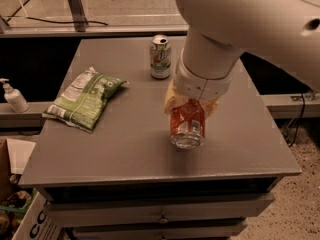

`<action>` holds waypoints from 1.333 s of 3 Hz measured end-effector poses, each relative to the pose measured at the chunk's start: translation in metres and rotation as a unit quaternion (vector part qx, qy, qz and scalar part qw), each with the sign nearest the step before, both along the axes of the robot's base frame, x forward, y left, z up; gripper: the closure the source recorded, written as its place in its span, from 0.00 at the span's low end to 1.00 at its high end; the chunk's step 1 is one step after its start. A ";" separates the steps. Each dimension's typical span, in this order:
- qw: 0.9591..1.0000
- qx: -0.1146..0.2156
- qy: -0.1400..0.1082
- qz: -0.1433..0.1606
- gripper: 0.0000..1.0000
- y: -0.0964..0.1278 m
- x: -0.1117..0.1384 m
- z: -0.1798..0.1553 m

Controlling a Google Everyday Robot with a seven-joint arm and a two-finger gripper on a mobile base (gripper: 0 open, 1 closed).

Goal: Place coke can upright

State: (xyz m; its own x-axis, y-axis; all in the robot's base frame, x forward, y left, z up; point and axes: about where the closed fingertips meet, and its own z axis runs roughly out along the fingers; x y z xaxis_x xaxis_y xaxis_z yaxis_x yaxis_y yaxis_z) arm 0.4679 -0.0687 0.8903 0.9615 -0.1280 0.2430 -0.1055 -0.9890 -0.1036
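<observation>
**A:** Camera view. Where's the pincer (191,108)?

**B:** Centre-right of the frame, under the fat white arm (240,24) that comes in from the upper right. Its yellowish fingers (171,100) are clamped on the coke can (187,126), one on each side of the can's upper part.

**A:** Can position?

**B:** Directly below the pincer, over the right-middle of the table (125,149). It hangs out of the grip toward the lower edge of the frame.

**A:** Long axis?

**B:** Runs from the pincer down and toward the camera. It's close to vertical but tipped, since one silver end shows as a flattened oval. That end looks very near the tabletop. I can't tell whether it's touching.

**A:** So what does the next move hinge on?

**B:** My read is to square that axis to the table so the silver rim lands flat, then let go. If it's released while tilted, a smooth thin-walled cylinder will likely roll.

**A:** Surfaces?

**B:** The can is glossy red-orange aluminium with white lettering. The table is matte grey, flat and hard, with drawers (160,215) below.

**A:** Anything near the drop spot?

**B:** No. A white-and-green soda can (160,57) stands upright at the upper centre, well apart. A crinkly green chip bag (85,98) lies flat at the left. A white pump bottle (13,96) is at the far left, off the table.
</observation>
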 end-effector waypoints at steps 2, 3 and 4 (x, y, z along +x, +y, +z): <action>0.999 -0.004 0.012 0.046 1.00 0.003 0.003 -0.001; 0.989 -0.012 0.048 0.137 1.00 0.009 0.017 0.003; 0.970 -0.021 0.077 0.229 1.00 0.013 0.033 0.012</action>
